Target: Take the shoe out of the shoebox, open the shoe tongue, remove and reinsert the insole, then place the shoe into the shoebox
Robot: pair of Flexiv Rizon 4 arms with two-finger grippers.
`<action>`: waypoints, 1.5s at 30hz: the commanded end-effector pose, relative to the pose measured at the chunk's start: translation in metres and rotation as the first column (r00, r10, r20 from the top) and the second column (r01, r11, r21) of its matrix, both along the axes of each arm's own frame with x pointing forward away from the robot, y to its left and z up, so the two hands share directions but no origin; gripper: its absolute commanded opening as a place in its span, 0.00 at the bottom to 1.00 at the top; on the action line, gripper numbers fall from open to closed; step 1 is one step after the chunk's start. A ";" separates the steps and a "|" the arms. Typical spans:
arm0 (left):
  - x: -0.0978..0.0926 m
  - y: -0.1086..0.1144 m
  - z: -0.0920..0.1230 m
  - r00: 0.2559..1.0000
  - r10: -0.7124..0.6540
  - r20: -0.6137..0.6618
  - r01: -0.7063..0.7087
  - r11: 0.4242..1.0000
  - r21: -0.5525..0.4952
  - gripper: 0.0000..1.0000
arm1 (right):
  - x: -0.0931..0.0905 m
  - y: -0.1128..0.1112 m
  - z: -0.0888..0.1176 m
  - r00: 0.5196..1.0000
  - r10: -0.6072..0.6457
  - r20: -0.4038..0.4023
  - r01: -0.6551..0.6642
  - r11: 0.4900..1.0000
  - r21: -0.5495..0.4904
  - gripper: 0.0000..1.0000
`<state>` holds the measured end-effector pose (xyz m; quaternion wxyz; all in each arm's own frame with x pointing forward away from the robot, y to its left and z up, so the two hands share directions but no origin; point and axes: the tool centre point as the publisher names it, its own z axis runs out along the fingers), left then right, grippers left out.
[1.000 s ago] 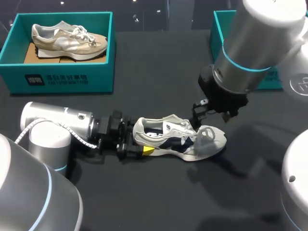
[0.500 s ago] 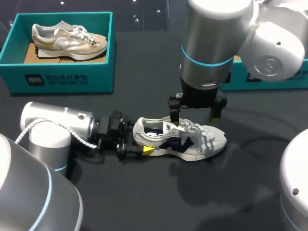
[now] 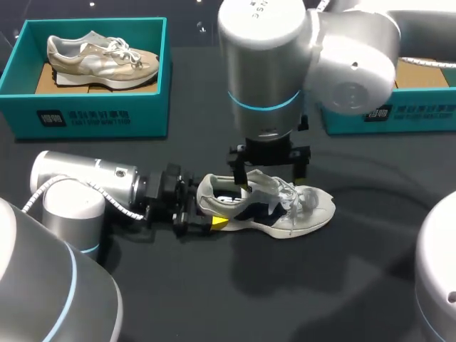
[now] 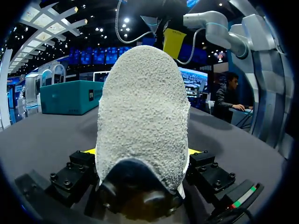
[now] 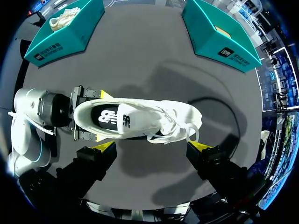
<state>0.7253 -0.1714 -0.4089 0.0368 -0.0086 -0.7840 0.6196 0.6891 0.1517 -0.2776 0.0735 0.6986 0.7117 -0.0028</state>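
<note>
The left pincer is clamped on the heel of the white shoe, one yellow tip on each side of it, and its arm lies low along the worktop; across the last second this grip and the shoe have not shifted; the shoe rests on its sole near the middle of the worktop, toe pointing away from the left arm. The right pincer is spread wide and holds nothing; a second ago it hung by the toe and the laces, and since then its arm has swung across, so that it now stands over the shoe's opening and tongue, one finger near the collar and the other near the laces; from its wrist camera the whole shoe lies just ahead of the open fingers, the insole showing dark inside the opening. I judge the shoe to be out of its box and steadied for work on the tongue, with the insole not yet drawn; the sideways move reads as lining up above the tongue, so a descent and a narrow bite on the tongue would come next. Farther out, a teal shoebox stands behind the right arm; another teal box at the far left holds a beige shoe, well apart from the work.
</note>
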 end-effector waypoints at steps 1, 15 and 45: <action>-0.001 0.000 0.000 1.000 0.003 0.001 -0.003 1.000 -0.001 0.00 | 0.005 0.014 -0.009 1.000 -0.017 0.000 0.017 0.996 -0.088 1.00; -0.001 0.000 0.000 1.000 0.003 0.001 -0.003 1.000 -0.001 0.00 | 0.006 0.030 -0.017 0.998 -0.060 0.021 0.063 0.978 -0.197 1.00; -0.001 0.000 0.000 1.000 0.003 0.001 -0.003 1.000 -0.001 0.00 | 0.017 0.037 -0.053 0.993 -0.075 0.091 0.101 0.937 -0.335 1.00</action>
